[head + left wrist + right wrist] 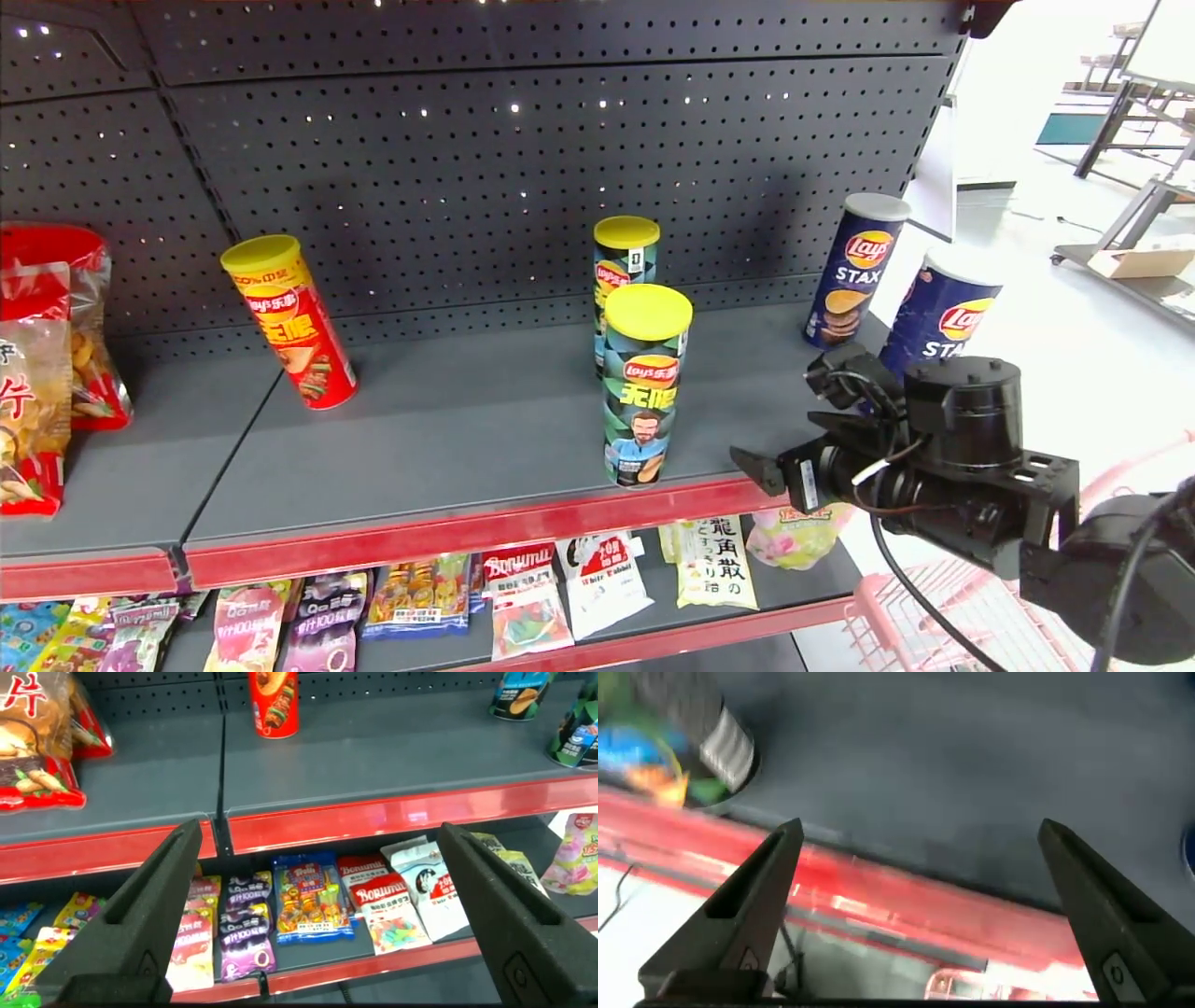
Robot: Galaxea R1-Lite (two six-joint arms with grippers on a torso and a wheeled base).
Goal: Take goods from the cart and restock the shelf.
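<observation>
Shelf [448,439], head view: green can [646,387] at front edge, two blue cans [854,271] at right end. Right gripper [775,415] beside red lip [467,537], spread wide, empty; forearm level above pink cart [934,607]. Probably between placements; next, down to cart for another item. Left wrist view: left gripper [318,831] wide apart, empty, facing shelf edge and snack packets [308,901]. Right wrist view: fingers [757,905] apart over red lip, nothing held.
</observation>
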